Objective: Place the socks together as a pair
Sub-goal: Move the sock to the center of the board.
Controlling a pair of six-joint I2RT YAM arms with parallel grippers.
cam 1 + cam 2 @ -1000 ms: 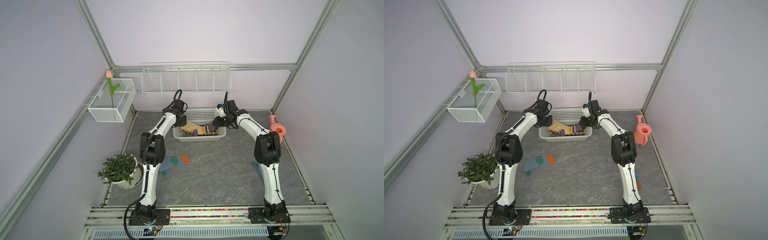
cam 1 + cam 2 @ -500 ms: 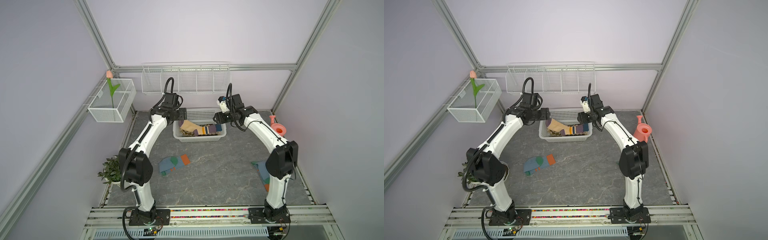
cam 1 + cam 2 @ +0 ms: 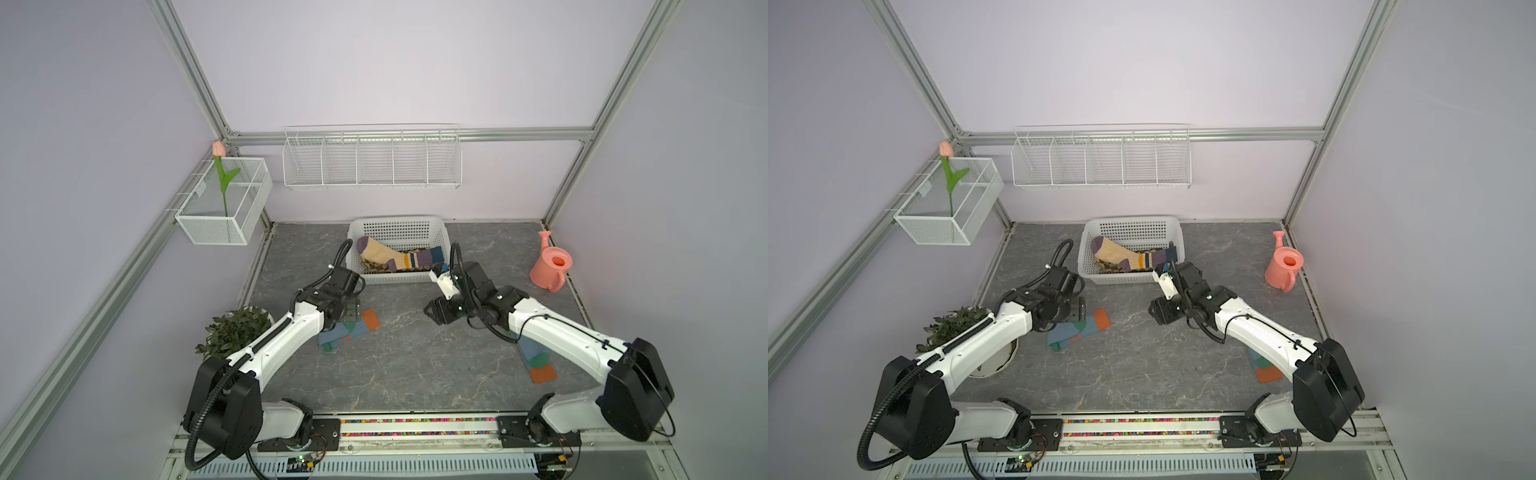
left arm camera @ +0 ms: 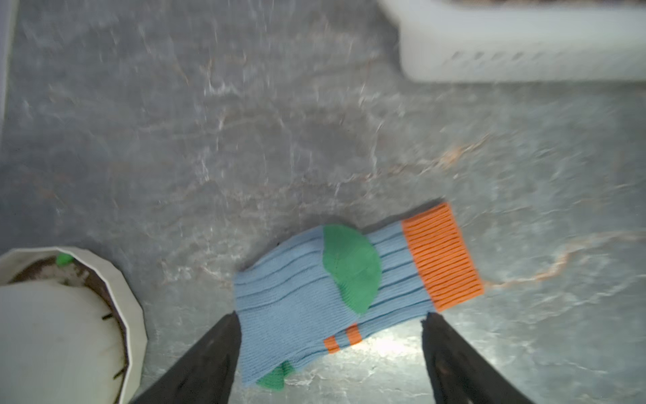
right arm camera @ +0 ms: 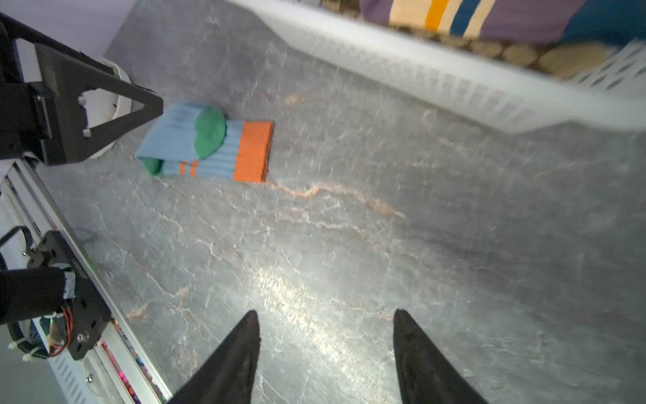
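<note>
Left wrist view tells you most: left gripper (image 4: 330, 314), jaws wide and empty, hangs over the blue sock (image 4: 304, 290) near the table's left edge, its long axis running jaw to jaw. The matching sock (image 3: 536, 361) lies by the right edge under the right arm. The right gripper (image 5: 325, 310) is spread and empty too.

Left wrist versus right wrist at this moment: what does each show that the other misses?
Left wrist only: the left gripper seen from behind, open, fingertips straddling the folded blue sock. Right wrist only: the striped sock in the basket, the base rail, and the open right gripper over the grey table. Both: the blue sock, the basket's wall, the table.
</note>
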